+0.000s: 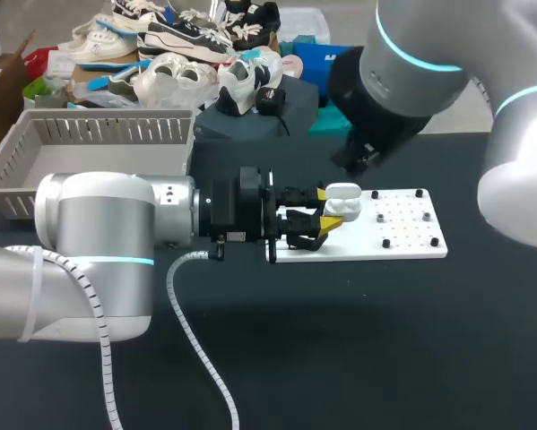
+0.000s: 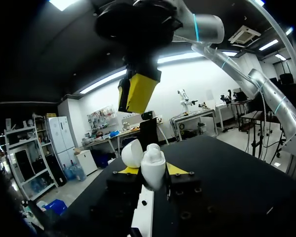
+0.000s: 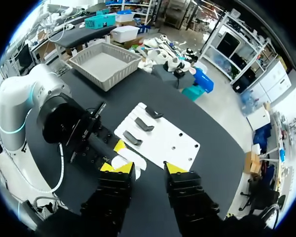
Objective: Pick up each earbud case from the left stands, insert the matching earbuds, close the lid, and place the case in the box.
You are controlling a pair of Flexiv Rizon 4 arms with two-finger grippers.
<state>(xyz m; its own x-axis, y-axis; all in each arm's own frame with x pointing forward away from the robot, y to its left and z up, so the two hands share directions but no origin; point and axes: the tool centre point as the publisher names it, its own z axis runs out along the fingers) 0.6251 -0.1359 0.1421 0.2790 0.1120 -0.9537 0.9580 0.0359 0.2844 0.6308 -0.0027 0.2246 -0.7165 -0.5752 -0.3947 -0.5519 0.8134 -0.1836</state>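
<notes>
Gripping white earbud case (image 1: 342, 199), lid up, with left hand (image 1: 329, 210) over white stand board's (image 1: 402, 235) left end. Hovering right hand (image 3: 144, 169) just above, fingers apart, holding nothing. Grey box (image 1: 107, 134) well apart on tabletop's left.

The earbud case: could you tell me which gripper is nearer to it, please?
Left. The left gripper is shut on the earbud case; the right gripper hangs open just above it.

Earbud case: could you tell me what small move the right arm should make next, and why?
Probably ease the right gripper down onto the raised lid to push it shut. The left gripper holds the earbud case open over the white board; the right gripper hangs open and empty above it. I cannot tell whether earbuds are seated.
</notes>
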